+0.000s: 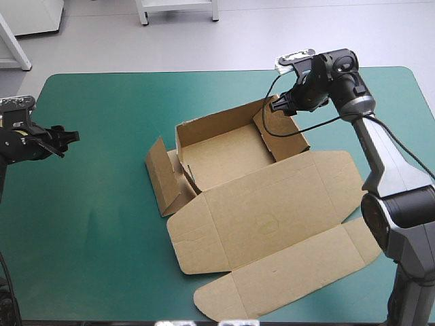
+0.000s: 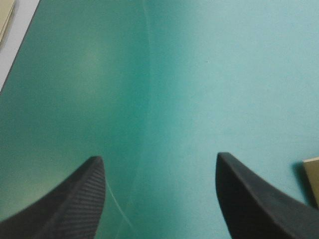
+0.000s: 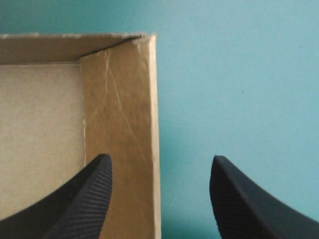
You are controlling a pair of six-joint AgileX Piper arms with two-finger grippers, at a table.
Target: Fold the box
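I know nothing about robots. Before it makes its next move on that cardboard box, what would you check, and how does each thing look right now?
1. Is the right gripper open: ok, its fingers stand apart.
2. Is it astride the right wall of the box: ok, one finger is inside and one is outside over the cover.
3. Is it touching that wall: cannot tell.
4. Is the left gripper open and away from the box: ok, there is bare cover between its fingers.
5. Is the left flap tucked: not ok, it leans outward.
6. Is the lid lying flat: ok.
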